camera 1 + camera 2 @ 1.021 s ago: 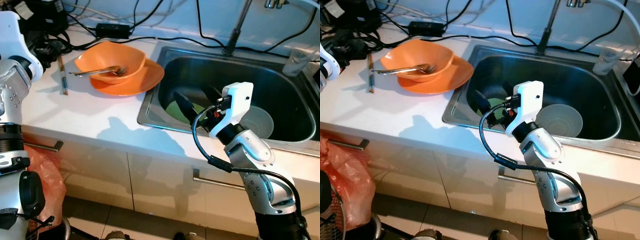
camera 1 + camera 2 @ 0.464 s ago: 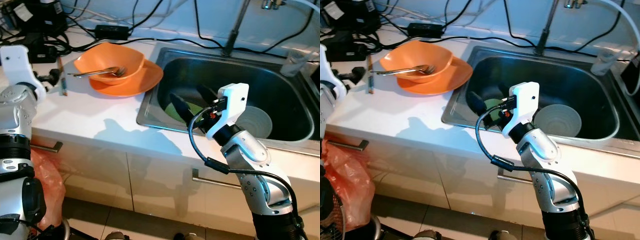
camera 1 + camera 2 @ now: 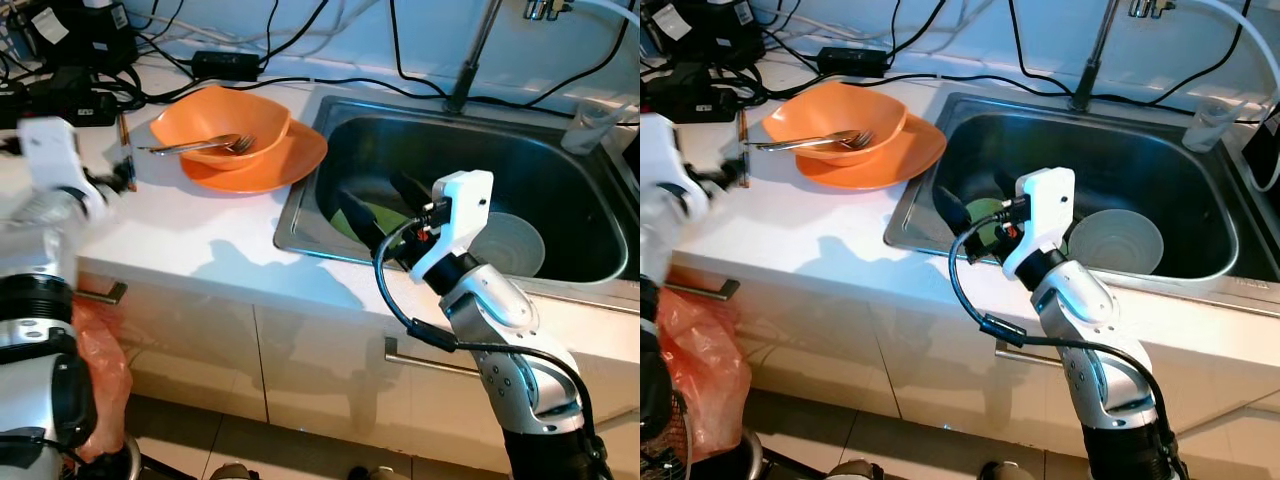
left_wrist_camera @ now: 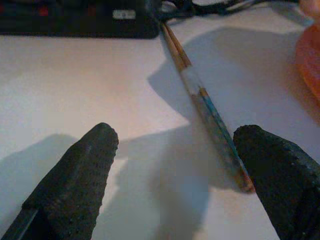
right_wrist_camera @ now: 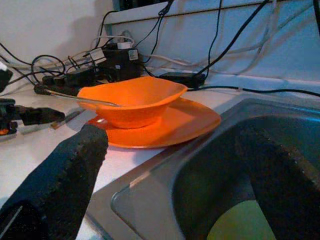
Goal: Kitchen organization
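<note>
A pair of chopsticks (image 4: 206, 105) lies on the white counter (image 3: 190, 230), left of an orange bowl (image 3: 222, 125) that holds a fork (image 3: 200, 145) and sits on an orange plate (image 3: 290, 160). My left gripper (image 4: 180, 170) is open low over the counter, with the near end of the chopsticks between its fingers (image 4: 75, 175). My right gripper (image 3: 378, 200) is open over the left edge of the steel sink (image 3: 560, 170), pointing toward the orange plate. Under it in the sink lies a green dish (image 3: 375, 215), with a pale bowl (image 3: 512, 245) beside it.
Black cables and power bricks (image 3: 90, 80) crowd the back left of the counter. A faucet (image 3: 472, 55) rises behind the sink and a clear cup (image 3: 590, 122) stands at its right rim. An orange bag (image 3: 95, 360) hangs by the cabinet drawers.
My left arm has swung in from the side and down toward the chopsticks. The right gripper has shifted slightly left over the sink.
</note>
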Robot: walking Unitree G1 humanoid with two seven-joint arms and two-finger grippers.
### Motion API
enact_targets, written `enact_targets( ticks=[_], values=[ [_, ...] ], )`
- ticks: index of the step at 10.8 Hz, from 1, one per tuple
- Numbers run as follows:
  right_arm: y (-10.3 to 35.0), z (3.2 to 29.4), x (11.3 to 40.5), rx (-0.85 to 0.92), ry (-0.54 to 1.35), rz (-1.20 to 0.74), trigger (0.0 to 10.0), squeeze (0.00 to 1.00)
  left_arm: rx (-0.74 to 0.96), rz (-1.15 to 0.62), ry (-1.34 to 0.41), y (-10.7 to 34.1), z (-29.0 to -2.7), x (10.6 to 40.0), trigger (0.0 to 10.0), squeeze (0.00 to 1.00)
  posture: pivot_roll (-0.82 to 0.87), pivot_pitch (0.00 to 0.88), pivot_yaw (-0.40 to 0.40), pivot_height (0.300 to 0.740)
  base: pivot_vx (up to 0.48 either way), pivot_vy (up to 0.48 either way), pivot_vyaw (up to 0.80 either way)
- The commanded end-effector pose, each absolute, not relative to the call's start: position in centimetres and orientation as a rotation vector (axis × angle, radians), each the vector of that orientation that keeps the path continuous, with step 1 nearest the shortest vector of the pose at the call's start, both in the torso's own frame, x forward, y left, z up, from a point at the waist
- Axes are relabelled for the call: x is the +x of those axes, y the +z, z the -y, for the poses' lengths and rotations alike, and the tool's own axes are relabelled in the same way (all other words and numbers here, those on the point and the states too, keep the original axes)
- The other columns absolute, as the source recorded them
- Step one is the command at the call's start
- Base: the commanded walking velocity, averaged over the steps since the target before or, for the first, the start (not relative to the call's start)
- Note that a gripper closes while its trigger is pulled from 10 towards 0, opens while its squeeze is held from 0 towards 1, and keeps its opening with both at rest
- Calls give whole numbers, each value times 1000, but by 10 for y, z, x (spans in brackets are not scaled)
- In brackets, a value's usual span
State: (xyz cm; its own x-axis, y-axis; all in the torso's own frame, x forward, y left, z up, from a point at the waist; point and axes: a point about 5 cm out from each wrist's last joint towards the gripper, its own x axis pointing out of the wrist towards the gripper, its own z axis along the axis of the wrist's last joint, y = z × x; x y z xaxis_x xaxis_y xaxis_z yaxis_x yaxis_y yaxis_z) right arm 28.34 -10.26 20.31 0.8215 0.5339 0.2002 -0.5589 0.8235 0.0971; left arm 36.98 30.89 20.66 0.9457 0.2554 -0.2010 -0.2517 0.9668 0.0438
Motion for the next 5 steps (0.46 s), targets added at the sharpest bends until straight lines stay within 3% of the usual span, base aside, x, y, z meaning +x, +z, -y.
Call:
enact_targets(
  ticks=[1, 3, 5],
  values=[
    [208, 105, 281, 148, 571, 192, 10000, 0, 25, -189, 235, 213, -304, 375, 10000, 31, -33, 58, -7, 740, 0, 0, 0],
    [207, 102, 278, 180, 580, 182, 10000, 0, 21, -178, 222, 211, -300, 379, 10000, 0, -37, 66, 3, 740, 0, 0, 0],
    [206, 89, 267, 262, 720, 139, 10000, 0, 21, -167, 208, 208, -291, 383, 10000, 0, -38, 71, 5, 740, 0, 0, 0]
  ],
)
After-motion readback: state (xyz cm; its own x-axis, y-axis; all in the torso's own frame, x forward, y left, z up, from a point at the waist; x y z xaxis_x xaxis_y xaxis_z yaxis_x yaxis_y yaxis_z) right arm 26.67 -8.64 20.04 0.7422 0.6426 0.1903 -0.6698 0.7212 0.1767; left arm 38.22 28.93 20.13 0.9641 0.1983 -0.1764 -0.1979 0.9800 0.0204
